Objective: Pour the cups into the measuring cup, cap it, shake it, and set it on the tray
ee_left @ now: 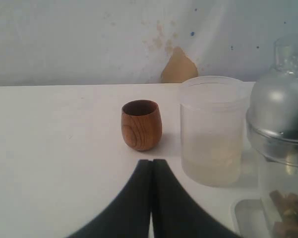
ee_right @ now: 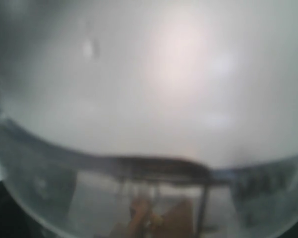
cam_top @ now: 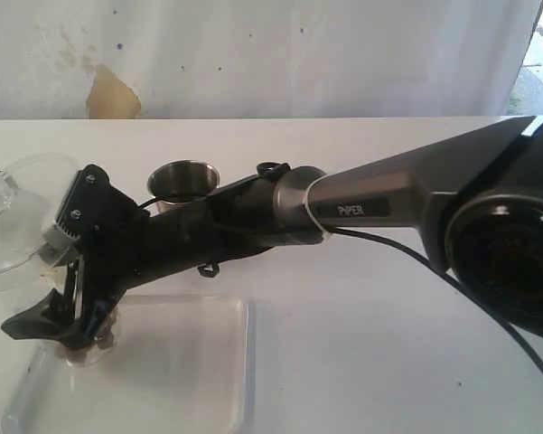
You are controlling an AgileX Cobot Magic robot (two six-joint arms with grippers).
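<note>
Hidden: the lower half of the steel tumbler (cam_top: 182, 181), which stands toward the table's far edge, is covered by the right arm (cam_top: 379, 203). In the exterior view the middle of the measuring cup (ee_left: 280, 148) is masked by the right gripper (cam_top: 59, 327).
Cut off: the measuring cup's base is cut by the edge of the left wrist view, so contact with the tray (cam_top: 190, 362) cannot be confirmed.
Blurred: the right wrist view is filled with out-of-focus clear plastic, and no scale can be read.
Look: tall, clear and tilted to the left, closed by a dome cap (ee_left: 282, 94). Brown pieces (ee_left: 287, 218) are seen at the bottom.
Place: over the tray's far left corner, on the near left part of the table (cam_top: 388, 344).
Right claw: clamped wide around the measuring cup's body.
Left claw: the left gripper (ee_left: 151, 166) is pressed together, with nothing held.
Neighbours: a frosted cup (ee_left: 213, 131) is seen just beside the measuring cup. A wooden cup (ee_left: 141, 124) stands beyond it, apart.
</note>
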